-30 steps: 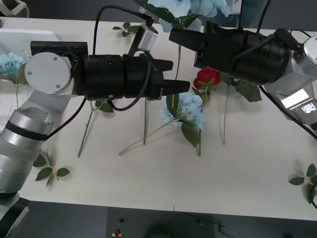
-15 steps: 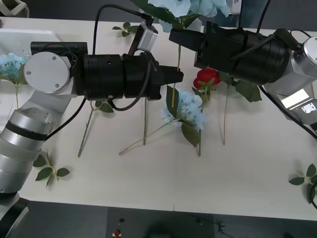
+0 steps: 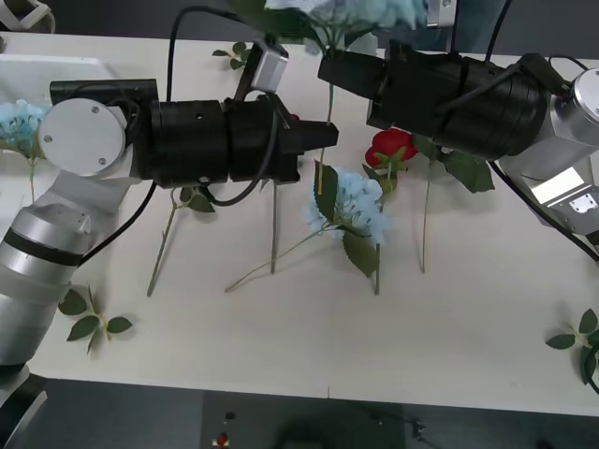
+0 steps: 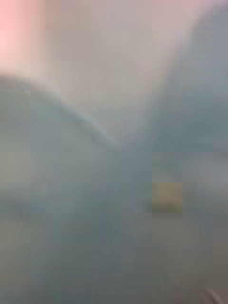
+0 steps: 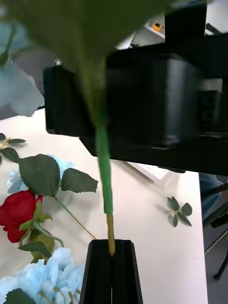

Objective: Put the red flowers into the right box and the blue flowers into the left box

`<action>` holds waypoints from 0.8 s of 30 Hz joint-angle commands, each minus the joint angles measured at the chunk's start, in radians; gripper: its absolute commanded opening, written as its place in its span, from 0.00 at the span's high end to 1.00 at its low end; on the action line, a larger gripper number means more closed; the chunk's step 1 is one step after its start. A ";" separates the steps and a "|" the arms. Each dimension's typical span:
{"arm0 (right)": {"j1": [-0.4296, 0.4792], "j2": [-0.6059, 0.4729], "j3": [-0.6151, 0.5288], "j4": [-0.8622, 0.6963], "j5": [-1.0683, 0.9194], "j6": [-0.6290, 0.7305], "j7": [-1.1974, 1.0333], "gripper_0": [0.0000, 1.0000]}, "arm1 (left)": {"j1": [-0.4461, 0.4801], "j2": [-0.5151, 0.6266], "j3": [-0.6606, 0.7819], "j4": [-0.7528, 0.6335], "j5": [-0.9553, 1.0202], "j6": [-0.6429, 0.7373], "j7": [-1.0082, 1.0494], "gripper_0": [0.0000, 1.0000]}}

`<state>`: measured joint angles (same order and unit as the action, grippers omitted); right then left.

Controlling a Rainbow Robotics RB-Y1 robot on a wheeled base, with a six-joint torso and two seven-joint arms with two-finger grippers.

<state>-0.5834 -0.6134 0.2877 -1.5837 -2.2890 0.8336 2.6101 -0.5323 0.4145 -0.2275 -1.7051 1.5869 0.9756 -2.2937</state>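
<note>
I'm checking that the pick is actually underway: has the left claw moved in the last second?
Yes. The left claw, shut on a blue flower's stem, has pulled back toward the left box, away from the red rose on the table.

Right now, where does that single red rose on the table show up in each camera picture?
Front view: the red rose lies right of centre, just under the right arm's edge.
Left wrist view: the rose lies beside the green stem clamped in the left end effector.
Right wrist view: too blurred to tell.
Shared landmark: the loose pale-blue flower next to it.
</note>
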 commanded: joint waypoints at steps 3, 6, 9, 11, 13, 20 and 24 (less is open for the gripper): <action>-0.041 0.017 0.008 -0.022 -0.009 -0.010 -0.028 0.00 | 0.028 0.043 0.019 -0.008 0.039 -0.012 -0.082 1.00; -0.041 0.017 0.008 -0.022 -0.010 -0.011 -0.024 0.00 | 0.055 0.047 0.057 -0.008 0.053 -0.012 -0.096 1.00; -0.041 0.015 0.008 -0.022 -0.009 -0.014 -0.022 0.00 | 0.100 0.063 0.123 -0.008 0.067 -0.012 -0.109 1.00; -0.041 0.011 0.008 -0.022 -0.010 -0.018 -0.022 0.00 | 0.124 0.081 0.168 -0.010 0.074 -0.012 -0.112 1.00; -0.041 0.004 0.007 -0.022 -0.010 -0.024 -0.022 0.00 | 0.141 0.109 0.218 -0.010 0.074 -0.012 -0.113 1.00; -0.039 -0.051 -0.002 0.028 -0.010 -0.025 -0.021 0.00 | 0.190 0.265 0.384 -0.001 -0.010 -0.003 0.003 1.00; -0.039 -0.117 -0.002 0.065 0.011 -0.027 -0.027 0.00 | 0.233 0.386 0.447 -0.001 -0.091 0.000 0.111 1.00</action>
<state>-0.5834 -0.6614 0.2874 -1.5244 -2.2888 0.8024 2.6029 -0.3192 0.7176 0.1858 -1.6985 1.5272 0.9736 -2.2896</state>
